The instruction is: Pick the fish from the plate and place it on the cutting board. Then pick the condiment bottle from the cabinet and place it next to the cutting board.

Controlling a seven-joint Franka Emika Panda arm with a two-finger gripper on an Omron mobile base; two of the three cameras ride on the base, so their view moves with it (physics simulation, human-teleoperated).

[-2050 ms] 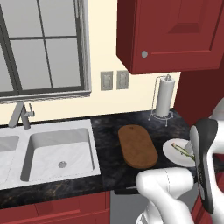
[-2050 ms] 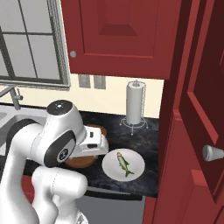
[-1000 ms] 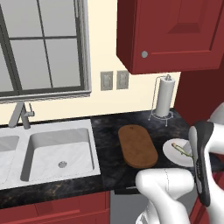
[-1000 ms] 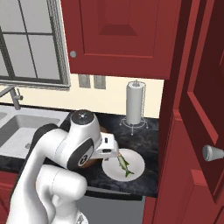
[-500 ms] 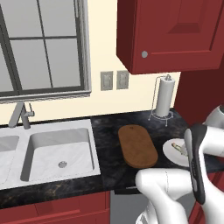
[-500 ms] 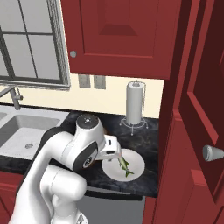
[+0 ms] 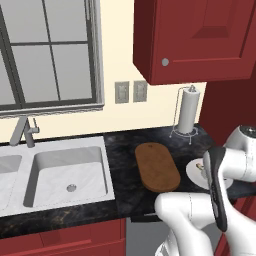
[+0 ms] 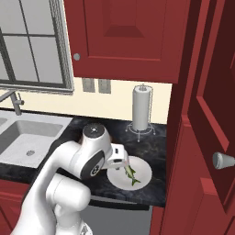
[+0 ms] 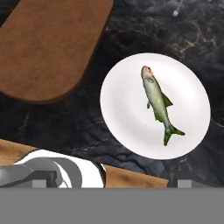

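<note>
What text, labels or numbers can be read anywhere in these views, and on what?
None: no readable word, number, brand or sign in any view.
The plate, fish and cutting board carry no markings.
The paper towel roll is plain white.
The two wall plates and the red cupboard door are unmarked.

— What is sitting on the counter?
— One fish [image 9: 157, 101] is lying on one plate [image 9: 122, 109], and one cutting board [image 7: 157, 166] is lying beside it. One paper towel roll [image 8: 141, 108] is standing at the wall.
— And on the wall itself?
— Two outlet plates [image 7: 122, 92] are hanging there, and one faucet [image 7: 22, 131] is rising over the sink [image 7: 70, 155].
</note>
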